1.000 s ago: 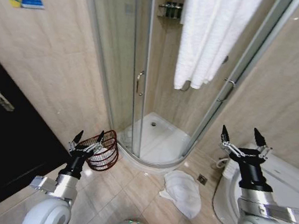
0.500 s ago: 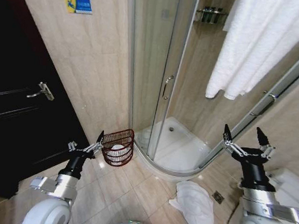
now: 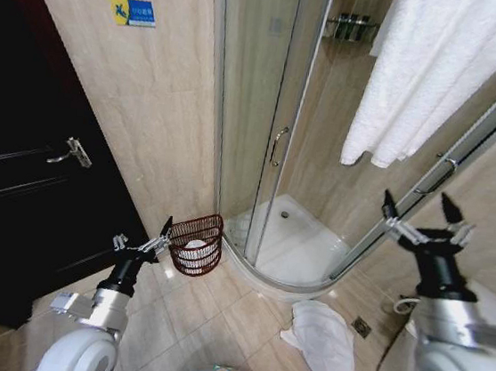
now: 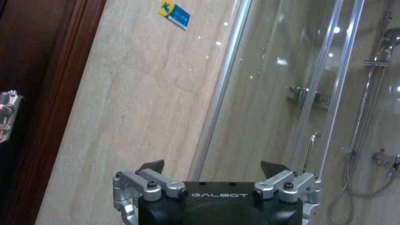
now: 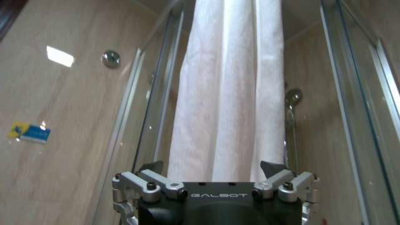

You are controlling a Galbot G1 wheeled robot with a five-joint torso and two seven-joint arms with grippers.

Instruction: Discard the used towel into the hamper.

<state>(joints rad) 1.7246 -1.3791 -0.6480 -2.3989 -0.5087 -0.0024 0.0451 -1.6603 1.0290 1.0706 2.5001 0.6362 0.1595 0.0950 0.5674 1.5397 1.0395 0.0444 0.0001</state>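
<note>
Bathroom corner, seen from the robot's head. The glass shower point(image 3: 264, 125) fills the middle of the room, its curved door open over a white tray point(image 3: 299, 245). A dark door point(image 3: 22, 205) with a metal handle point(image 3: 73, 151) stands on the left, and the beige tiled wall point(image 3: 159, 104) between door and shower carries a small blue-and-yellow sign point(image 3: 132, 11). A long white towel point(image 3: 427, 72) hangs at upper right, in the shower's open doorway. The tiled floor point(image 3: 215, 316) runs along the bottom.

The used towel point(image 3: 322, 339), white and crumpled, lies on the floor just outside the shower tray's curved edge, right of centre and well apart from the hamper. The hamper point(image 3: 196, 244), a reddish-brown wire basket, stands upright on the floor beside the left end of the shower door; something white lies inside it.

The left end effector point(image 3: 142, 247) is raised at lower left, near the hamper's left side, fingers spread wide and empty. The right end effector point(image 3: 425, 224) is raised at right, above the used towel and apart from it, likewise wide and empty. The wrist views point(image 4: 212, 180) point(image 5: 212, 180) confirm both pairs of fingertips parted with nothing between.
</note>
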